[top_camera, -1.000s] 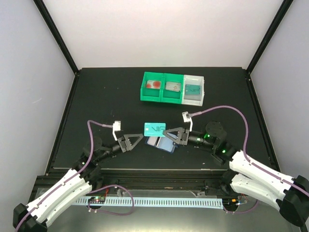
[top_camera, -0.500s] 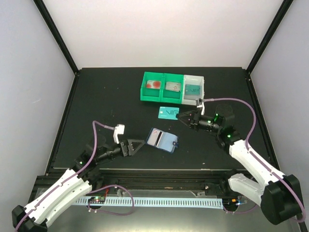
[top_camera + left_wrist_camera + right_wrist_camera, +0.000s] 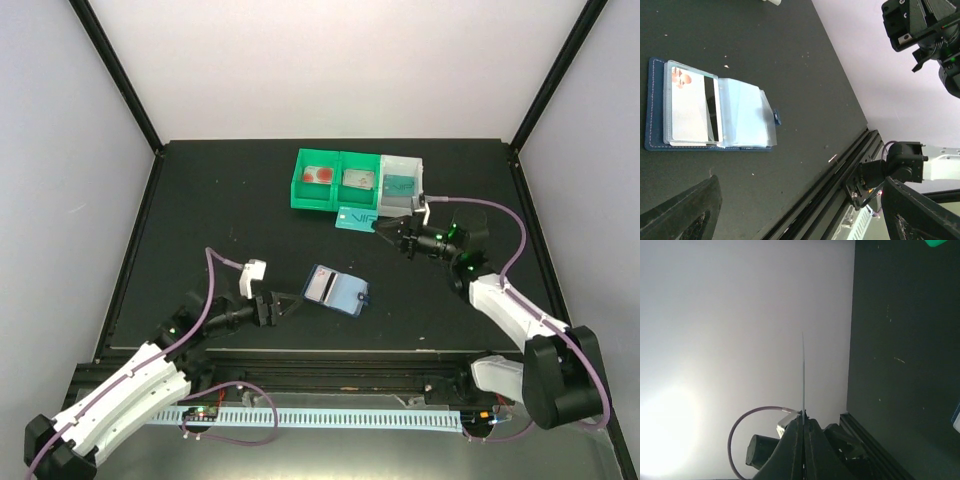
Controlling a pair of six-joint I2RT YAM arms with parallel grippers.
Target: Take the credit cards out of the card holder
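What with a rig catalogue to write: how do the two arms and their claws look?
Left arm and right arm: white shells, black joints, a purple cable looping to a white camera block. Left claw and right claw: black, with triangular cut-out fingers. Green lights glow near the right wrist.

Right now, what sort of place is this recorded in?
Probably a lab robot test cell: a black tabletop boxed in by plain white walls and black frame posts, with small green and white trays on it.
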